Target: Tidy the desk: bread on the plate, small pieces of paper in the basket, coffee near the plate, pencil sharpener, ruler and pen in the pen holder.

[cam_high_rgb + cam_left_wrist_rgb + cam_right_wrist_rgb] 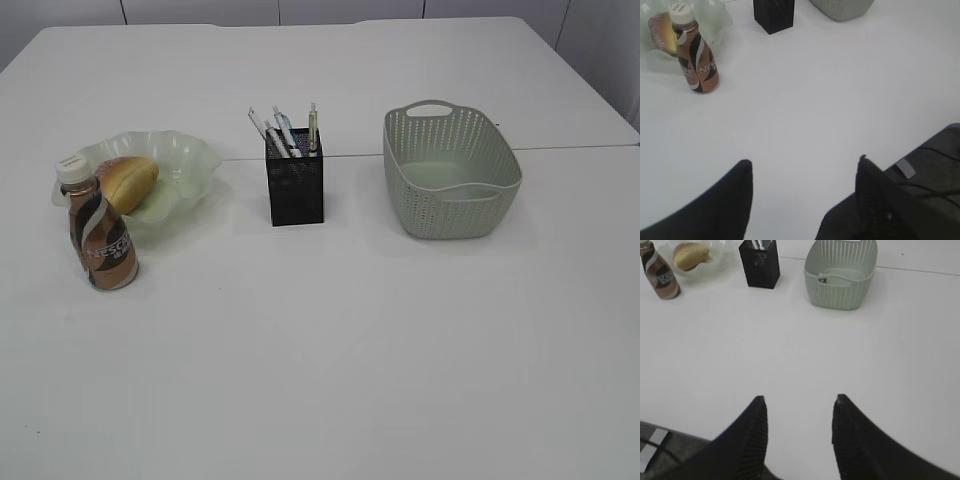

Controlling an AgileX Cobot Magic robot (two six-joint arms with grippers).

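Note:
A bread roll (128, 182) lies on the pale green wavy plate (190, 160) at the left. A brown coffee bottle (100, 238) with a white cap stands just in front of the plate. A black mesh pen holder (296, 190) holds several pens (286, 130). A pale green basket (450, 175) stands at the right; nothing lies inside it (824, 279). No gripper shows in the exterior view. My left gripper (802, 162) is open and empty above bare table. My right gripper (799, 399) is open and empty too.
The white table (350, 340) has a seam running across behind the pen holder. A dark part of the robot with cables (925, 185) shows at the right of the left wrist view.

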